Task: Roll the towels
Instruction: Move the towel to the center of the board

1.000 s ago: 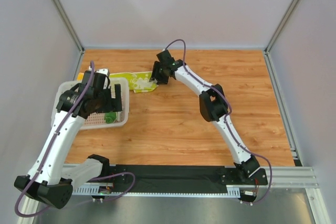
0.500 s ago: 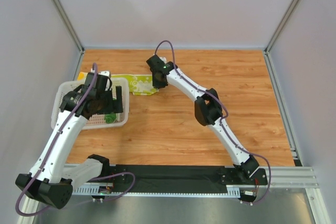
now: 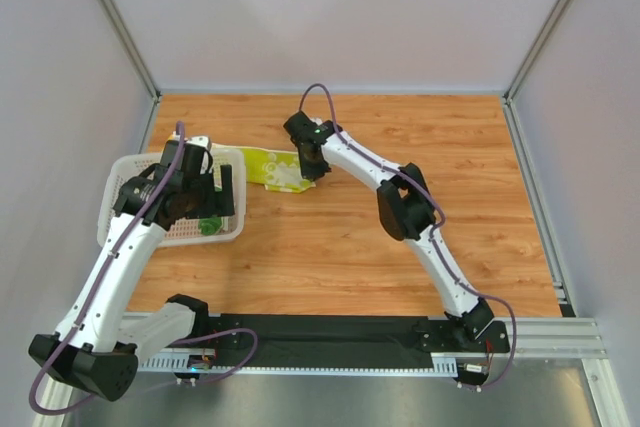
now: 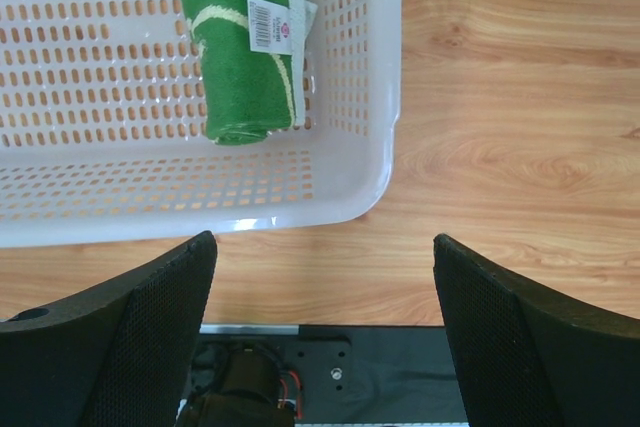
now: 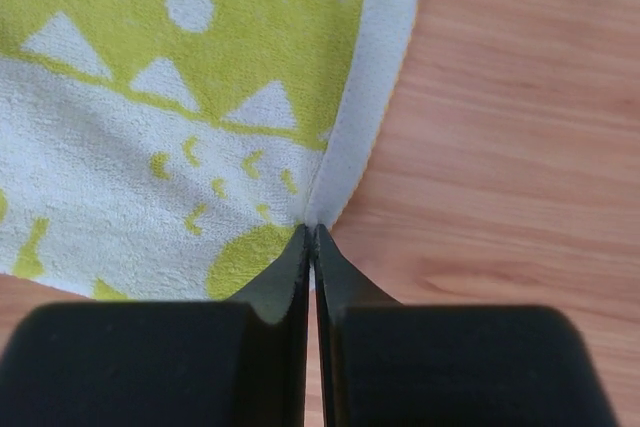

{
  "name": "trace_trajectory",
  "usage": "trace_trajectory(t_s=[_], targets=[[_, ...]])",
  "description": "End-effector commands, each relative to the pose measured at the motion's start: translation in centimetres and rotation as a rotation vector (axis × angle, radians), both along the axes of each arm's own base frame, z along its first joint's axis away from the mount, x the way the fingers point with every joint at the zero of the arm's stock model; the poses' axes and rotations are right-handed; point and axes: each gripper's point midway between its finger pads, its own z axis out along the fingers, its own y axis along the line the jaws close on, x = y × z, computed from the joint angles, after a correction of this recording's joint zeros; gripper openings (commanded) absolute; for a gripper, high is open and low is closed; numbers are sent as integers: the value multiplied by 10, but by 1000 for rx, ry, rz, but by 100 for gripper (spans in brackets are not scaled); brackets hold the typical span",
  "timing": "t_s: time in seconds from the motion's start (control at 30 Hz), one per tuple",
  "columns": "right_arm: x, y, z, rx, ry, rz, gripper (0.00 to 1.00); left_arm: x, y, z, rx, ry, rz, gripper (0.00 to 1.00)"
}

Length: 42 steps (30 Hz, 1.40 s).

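A lime-yellow towel (image 3: 272,168) with white shapes lies flat on the wooden table, just right of the basket. My right gripper (image 5: 312,232) is shut on the white hem at its right edge (image 5: 360,97), seen from above as the right gripper (image 3: 309,166). A dark green towel (image 4: 243,42), rolled and with a white label, lies inside the white mesh basket (image 4: 385,97). My left gripper (image 4: 322,247) hangs open over the right part of the basket, holding nothing. The green towel (image 3: 210,224) shows partly under the left arm from above.
The basket (image 3: 118,175) stands at the table's left side, near the left wall. A black base rail (image 3: 330,332) runs along the near edge. Grey walls enclose the wooden table (image 3: 420,127) on three sides.
My right gripper has shut on the lime-yellow towel's right edge, and the towel has shifted right and slightly nearer. The left arm has hardly moved.
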Motion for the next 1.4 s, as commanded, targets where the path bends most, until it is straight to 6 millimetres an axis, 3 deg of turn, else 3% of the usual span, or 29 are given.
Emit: trace_trajectory(t_s=[0.0, 0.03, 0.1, 0.13, 0.17, 0.2, 0.23, 0.27, 0.43, 0.5, 0.6, 0.67, 0.7, 0.77, 0.97, 1.17, 1.37], targets=[[-26, -86, -15, -157, 158, -72, 0, 4, -6, 5, -25, -30, -35, 95], [-23, -96, 14, -132, 111, -96, 0, 7, -8, 6, -32, -39, -43, 95], [-25, -121, 24, -130, 99, -142, 0, 9, -12, 7, -46, -44, -58, 95], [-33, -153, 18, -167, 131, -188, 0, 13, -14, 9, -49, -51, -63, 95], [-34, -167, 38, -157, 101, -214, 0, 16, -15, 10, -53, -50, -65, 95], [-33, -191, 43, -163, 101, -262, 0, 18, -18, 10, -60, -48, -75, 95], [-48, -212, 35, -208, 135, -288, 0, 21, -21, 12, -66, -54, -81, 95], [-50, -225, 52, -198, 107, -312, 0, 22, -22, 12, -68, -54, -85, 95], [-85, -318, 53, -276, 172, -531, 0, 37, -40, 8, -108, -45, -118, 95], [-86, -349, 58, -267, 170, -618, 0, 44, -55, 3, -148, -27, -158, 95], [-86, -371, 66, -276, 169, -654, 1, 52, -77, -6, -161, 16, -216, 95], [-83, -375, 76, -281, 162, -645, 17, 61, -95, -17, -140, 47, -265, 96], [-82, -374, 80, -275, 153, -643, 34, 69, -104, -12, -145, 31, -286, 95], [-79, -370, 87, -242, 143, -648, 44, 78, -118, -14, -133, 39, -325, 95], [-77, -358, 95, -177, 155, -626, 45, 134, -153, -36, -103, 66, -418, 89], [-91, -354, 94, -169, 197, -596, 41, 190, -181, -85, -55, 128, -489, 85], [-112, -355, 95, -182, 230, -589, 39, 218, -192, -121, -26, 135, -523, 82]])
